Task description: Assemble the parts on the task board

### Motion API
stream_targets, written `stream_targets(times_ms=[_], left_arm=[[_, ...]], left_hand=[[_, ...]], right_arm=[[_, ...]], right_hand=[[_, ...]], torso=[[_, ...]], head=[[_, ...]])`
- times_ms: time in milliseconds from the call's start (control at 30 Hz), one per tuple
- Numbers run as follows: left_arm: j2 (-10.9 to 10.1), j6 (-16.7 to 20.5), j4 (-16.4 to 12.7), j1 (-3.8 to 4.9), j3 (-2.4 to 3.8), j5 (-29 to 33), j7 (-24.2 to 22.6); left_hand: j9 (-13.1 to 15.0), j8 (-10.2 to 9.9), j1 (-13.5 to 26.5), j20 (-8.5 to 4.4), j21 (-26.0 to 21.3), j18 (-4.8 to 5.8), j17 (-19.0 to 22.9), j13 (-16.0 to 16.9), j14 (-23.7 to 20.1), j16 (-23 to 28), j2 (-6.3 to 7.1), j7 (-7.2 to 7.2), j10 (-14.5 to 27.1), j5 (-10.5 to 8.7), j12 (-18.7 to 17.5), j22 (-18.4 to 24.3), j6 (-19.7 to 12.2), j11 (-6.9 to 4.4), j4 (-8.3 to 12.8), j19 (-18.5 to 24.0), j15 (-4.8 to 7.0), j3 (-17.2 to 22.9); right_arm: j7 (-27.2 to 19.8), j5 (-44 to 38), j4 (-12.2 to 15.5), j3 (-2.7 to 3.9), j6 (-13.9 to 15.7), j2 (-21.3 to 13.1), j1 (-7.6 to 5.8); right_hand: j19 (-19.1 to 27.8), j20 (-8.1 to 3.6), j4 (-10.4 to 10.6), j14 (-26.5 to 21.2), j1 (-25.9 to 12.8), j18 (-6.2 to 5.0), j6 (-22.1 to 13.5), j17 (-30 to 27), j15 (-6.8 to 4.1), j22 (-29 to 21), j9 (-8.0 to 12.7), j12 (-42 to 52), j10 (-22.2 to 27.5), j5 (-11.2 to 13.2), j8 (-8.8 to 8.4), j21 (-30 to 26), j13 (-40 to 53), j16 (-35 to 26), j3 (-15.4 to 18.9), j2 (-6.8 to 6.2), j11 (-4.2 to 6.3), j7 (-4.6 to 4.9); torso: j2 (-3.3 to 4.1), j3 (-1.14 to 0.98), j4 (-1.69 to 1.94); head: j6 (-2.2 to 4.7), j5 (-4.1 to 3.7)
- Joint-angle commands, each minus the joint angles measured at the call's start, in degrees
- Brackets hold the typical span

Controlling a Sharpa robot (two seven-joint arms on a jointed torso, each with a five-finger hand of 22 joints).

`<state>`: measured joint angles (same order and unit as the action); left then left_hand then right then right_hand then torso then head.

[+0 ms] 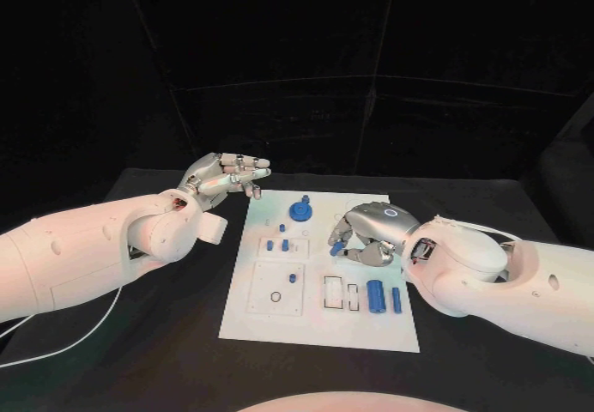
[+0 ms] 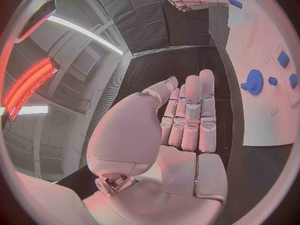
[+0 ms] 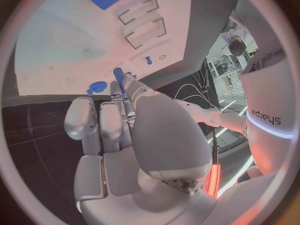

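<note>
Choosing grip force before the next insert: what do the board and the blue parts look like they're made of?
Task board: white, matte, flat with sharp cut-out slots; looks like rigid plastic or painted sheet, I can't tell which. Blue gear-like part and blue cylinder: uniform saturated colour with a soft sheen, likely moulded or printed plastic. The right hand pinches a small blue peg of the same look.

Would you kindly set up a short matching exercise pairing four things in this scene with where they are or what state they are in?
Things:
1. left hand
2. right hand
3. blue gear-shaped part
4. large blue cylinder

Places or states:
A. lies on the task board near its front right corner
B. pinches a small blue peg over the board
C. holds nothing, fingers straight, beside the board's far left corner
D. stands near the board's far edge

Pairs: 1-C, 2-B, 3-D, 4-A
</note>
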<state>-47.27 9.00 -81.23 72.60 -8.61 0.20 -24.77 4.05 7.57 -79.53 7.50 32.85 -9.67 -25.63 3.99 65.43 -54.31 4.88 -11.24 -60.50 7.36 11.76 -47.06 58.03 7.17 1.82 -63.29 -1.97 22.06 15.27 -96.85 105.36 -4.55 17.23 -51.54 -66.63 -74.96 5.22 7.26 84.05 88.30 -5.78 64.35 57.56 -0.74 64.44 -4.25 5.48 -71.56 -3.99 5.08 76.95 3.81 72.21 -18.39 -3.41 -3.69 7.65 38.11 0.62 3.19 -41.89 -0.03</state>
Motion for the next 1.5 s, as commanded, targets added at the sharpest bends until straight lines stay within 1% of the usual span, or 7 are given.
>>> stream_targets(times_ms=[33, 167, 267, 500, 767, 1267, 1500], left_arm=[[0.15, -0.77, 0.08, 0.06, 0.03, 0.15, -0.34], [0.33, -0.9, 0.19, 0.05, 0.02, 0.15, -0.46], [0.47, -0.99, 0.24, 0.05, 0.02, 0.15, -0.53], [0.82, -1.09, 0.29, 0.05, 0.02, 0.15, -0.68], [0.92, -1.1, 0.26, 0.06, 0.02, 0.15, -0.68], [1.13, -1.18, 0.3, 0.07, 0.02, 0.15, -0.62], [1.23, -1.24, 0.24, 0.07, 0.02, 0.15, -0.69]], left_hand=[[0.04, 0.33, -0.45, 0.18, -0.3, -0.83, 0.04, 0.01, -0.27, -0.39, -0.18, 0.03, 0.29, 0.31, 0.19, 0.09, -0.22, -0.01, 0.07, -0.14, -0.09, -0.31], [0.04, 0.33, -0.45, 0.18, -0.3, -0.83, 0.04, 0.01, -0.27, -0.39, -0.18, 0.03, 0.29, 0.31, 0.19, 0.09, -0.22, -0.01, 0.07, -0.14, -0.09, -0.31], [0.05, 0.36, -0.5, 0.17, -0.31, -0.83, 0.07, 0.01, -0.29, -0.4, -0.23, 0.03, 0.3, 0.31, 0.24, 0.1, -0.22, -0.01, 0.08, -0.15, -0.08, -0.32], [0.06, 0.4, -0.53, 0.17, -0.31, -0.82, 0.09, 0.02, -0.31, -0.41, -0.3, 0.04, 0.28, 0.32, 0.29, 0.11, -0.18, -0.01, 0.08, -0.15, -0.08, -0.31], [0.06, 0.4, -0.53, 0.17, -0.31, -0.82, 0.09, 0.02, -0.31, -0.41, -0.3, 0.04, 0.28, 0.32, 0.29, 0.11, -0.18, -0.01, 0.08, -0.15, -0.08, -0.31], [0.06, 0.4, -0.53, 0.17, -0.31, -0.82, 0.09, 0.02, -0.31, -0.41, -0.3, 0.04, 0.28, 0.32, 0.29, 0.11, -0.18, -0.01, 0.08, -0.15, -0.08, -0.31], [0.07, 0.48, -0.54, 0.17, -0.32, -0.82, 0.15, 0.03, -0.34, -0.44, -0.33, 0.04, 0.25, 0.29, 0.41, 0.13, -0.15, -0.02, 0.09, -0.14, -0.08, -0.38]], right_arm=[[-3.22, 2.05, 0.48, 0.04, 3.44, 1.71, -0.08], [-5.58, 2.34, -0.26, 0.01, 4.35, 4.61, 0.09], [-6.73, 2.54, -0.83, 0.0, 4.24, 6.6, 0.8], [-8.29, 3.03, -3.89, -0.02, 1.56, 11.76, 3.35], [-9.16, 3.03, -7.02, -0.06, -0.38, 14.93, 5.12], [-7.84, 2.99, -9.9, -0.09, -4.75, 16.94, 5.77], [-7.45, 2.68, -10.49, -0.11, -6.53, 17.15, 5.9]], right_hand=[[-0.35, 0.12, -0.05, 0.83, -0.53, 0.41, 0.21, 0.08, -0.11, 0.12, 0.09, -0.5, -0.42, 0.23, -0.38, 0.34, -0.06, 0.29, -0.59, -0.12, -0.09, 0.31], [-0.42, 0.17, -0.2, 0.87, -0.75, 0.44, 0.22, 0.32, -0.05, 0.31, 0.12, -0.7, -0.48, 0.03, -0.51, 0.46, -0.05, 0.48, -0.88, -0.55, -0.2, 0.44], [-0.37, 0.22, -0.05, 0.88, -1.18, 0.44, 0.2, 0.35, 0.02, 0.28, 0.15, -0.85, -0.49, 0.21, -0.62, 0.46, -0.05, 0.54, -0.97, -0.71, -0.26, 0.51], [-0.16, 0.26, -0.09, 0.83, -1.32, 0.37, 0.07, 0.12, 0.07, -0.02, 0.19, -1.08, -0.33, 0.28, -0.78, 0.32, -0.08, 0.44, -1.23, -0.75, -0.31, 0.55], [0.0, 0.32, -0.34, 0.77, -1.26, 0.32, -0.06, -0.03, 0.12, -0.2, 0.23, -1.33, -0.18, 0.09, -0.95, 0.23, -0.09, 0.39, -1.68, -0.78, -0.38, 0.62], [0.17, 0.36, -0.45, 0.71, -1.45, 0.27, -0.11, -0.29, 0.18, -0.43, 0.25, -1.46, -0.15, -0.03, -1.04, 0.13, -0.08, 0.28, -1.91, -0.88, -0.46, 0.72], [0.21, 0.37, -0.5, 0.7, -1.46, 0.26, -0.12, -0.33, 0.19, -0.48, 0.25, -1.48, -0.13, -0.03, -1.06, 0.1, -0.08, 0.26, -1.96, -0.93, -0.46, 0.71]], torso=[[0.07, 0.04, -0.03], [0.12, -0.01, 0.08], [0.08, 0.08, 0.11], [0.12, 0.08, 0.09], [0.14, 0.05, 0.03], [0.19, 0.02, -0.06], [0.13, 0.07, -0.02]], head=[[-0.09, 0.51], [-0.01, 0.69], [-0.25, 1.03], [-0.63, 1.81], [-1.0, 2.48], [-1.55, 2.92], [-1.65, 2.6]])
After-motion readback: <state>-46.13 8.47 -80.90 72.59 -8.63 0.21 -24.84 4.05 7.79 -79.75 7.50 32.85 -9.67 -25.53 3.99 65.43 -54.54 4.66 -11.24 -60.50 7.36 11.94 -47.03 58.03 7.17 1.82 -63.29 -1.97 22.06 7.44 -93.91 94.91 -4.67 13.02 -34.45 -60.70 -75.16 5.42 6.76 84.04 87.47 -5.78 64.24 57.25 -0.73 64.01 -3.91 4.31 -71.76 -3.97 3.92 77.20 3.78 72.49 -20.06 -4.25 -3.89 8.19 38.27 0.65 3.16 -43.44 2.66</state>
